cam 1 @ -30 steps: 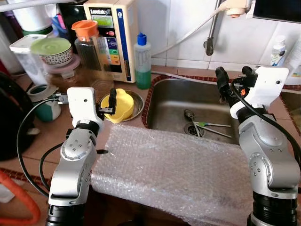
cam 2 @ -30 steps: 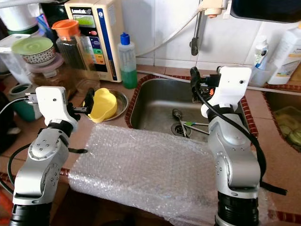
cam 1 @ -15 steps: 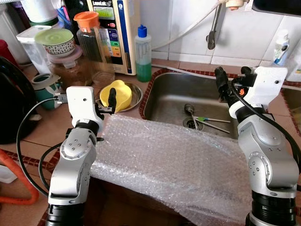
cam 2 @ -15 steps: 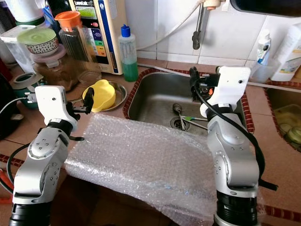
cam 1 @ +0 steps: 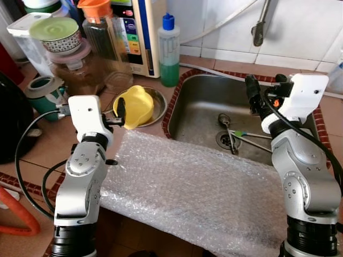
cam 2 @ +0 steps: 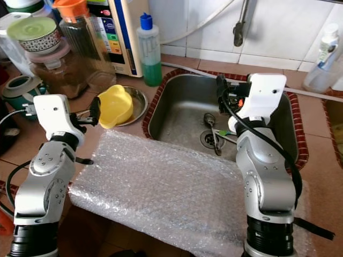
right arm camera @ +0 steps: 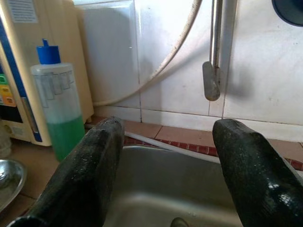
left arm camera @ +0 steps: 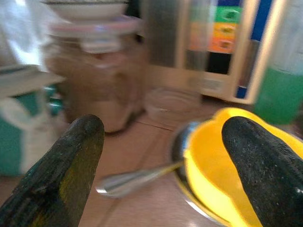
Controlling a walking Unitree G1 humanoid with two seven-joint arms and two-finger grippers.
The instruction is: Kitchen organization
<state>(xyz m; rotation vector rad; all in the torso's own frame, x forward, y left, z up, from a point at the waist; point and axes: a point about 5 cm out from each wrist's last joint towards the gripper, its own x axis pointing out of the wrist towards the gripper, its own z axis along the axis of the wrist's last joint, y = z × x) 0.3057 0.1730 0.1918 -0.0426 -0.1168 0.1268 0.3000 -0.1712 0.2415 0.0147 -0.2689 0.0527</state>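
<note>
The tidying looks barely begun, judging by how much sits loose on the tiled counter and in the stainless steel sink (cam 1: 195,115). A large clear sheet of bubble wrap (cam 1: 198,187) lies across the counter's front edge, partly overhanging the near rim of the sink, and nothing grips it. The left gripper (left arm camera: 163,156) hovers above the counter with its two black fingers spread wide and empty, pointed toward the yellow plastic cup-shaped container (cam 1: 134,104) that rests in a shallow round metal dish (cam 1: 155,107); a metal spoon (left arm camera: 128,182) lies beside that dish. The right gripper (right arm camera: 165,170) is likewise spread open and holds nothing, raised over the sink and facing the white tiled wall and hanging tap. In the basin, a metal ladle or spoon and a few green-handled utensils (cam 1: 244,140) lie near the drain, not yet picked up. Along the back, the clear bottle of green liquid with a blue cap (cam 1: 169,51), the orange-lidded glass jar (cam 1: 99,32) and stacked containers stand crowded together. Everything visible remains to be sorted.
</note>
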